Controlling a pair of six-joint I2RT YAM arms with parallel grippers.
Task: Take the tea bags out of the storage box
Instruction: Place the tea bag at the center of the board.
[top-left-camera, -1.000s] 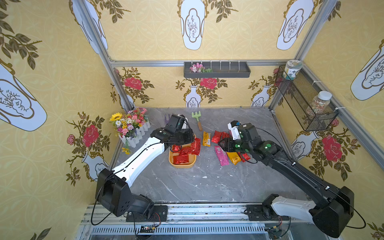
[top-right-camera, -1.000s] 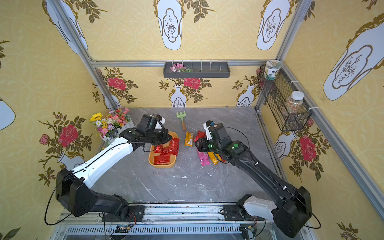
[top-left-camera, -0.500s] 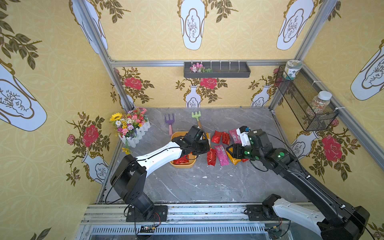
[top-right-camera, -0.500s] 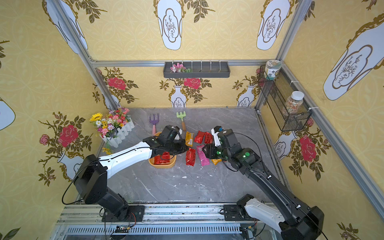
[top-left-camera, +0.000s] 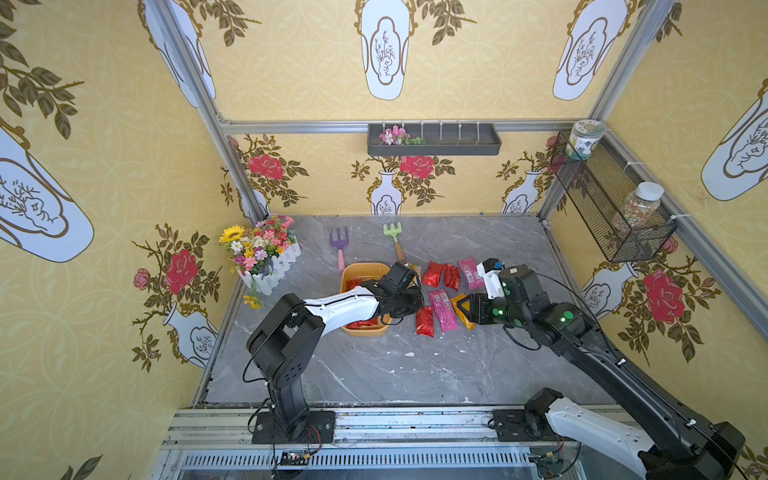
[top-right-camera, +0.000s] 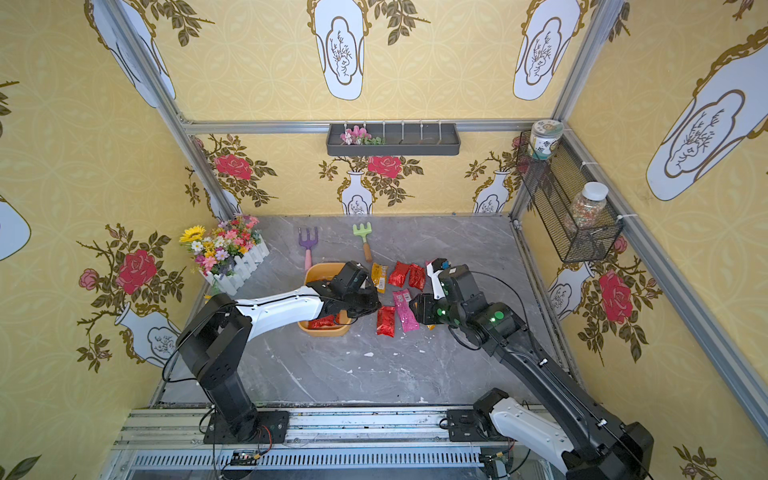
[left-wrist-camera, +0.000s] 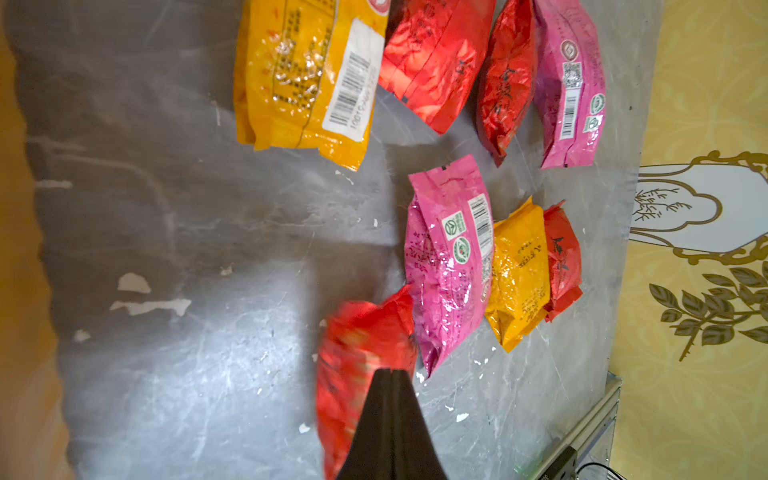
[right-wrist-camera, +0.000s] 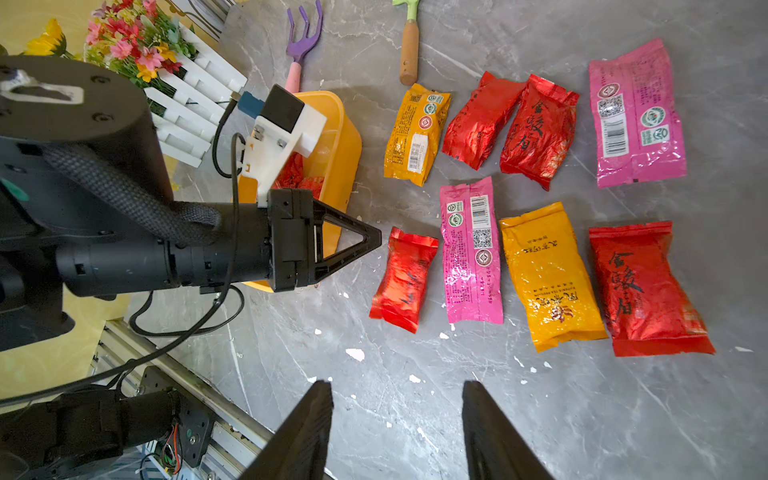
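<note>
Fingers (right-wrist-camera: 307, 432) of the right gripper (right-wrist-camera: 397, 388) stand apart, empty, above the grey tabletop (right-wrist-camera: 623, 415). Beyond, eight tea bags (right-wrist-camera: 471, 253) lie in two rows. Left gripper (right-wrist-camera: 374, 240), fingers together, holds nothing beside the red end sachet (right-wrist-camera: 403, 278). Behind that gripper, the storage box (right-wrist-camera: 347, 137) contains more red sachets (right-wrist-camera: 297, 176).

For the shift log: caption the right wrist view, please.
Eight tea bags lie on the table beside the storage box; left gripper shut, right gripper open.
</note>
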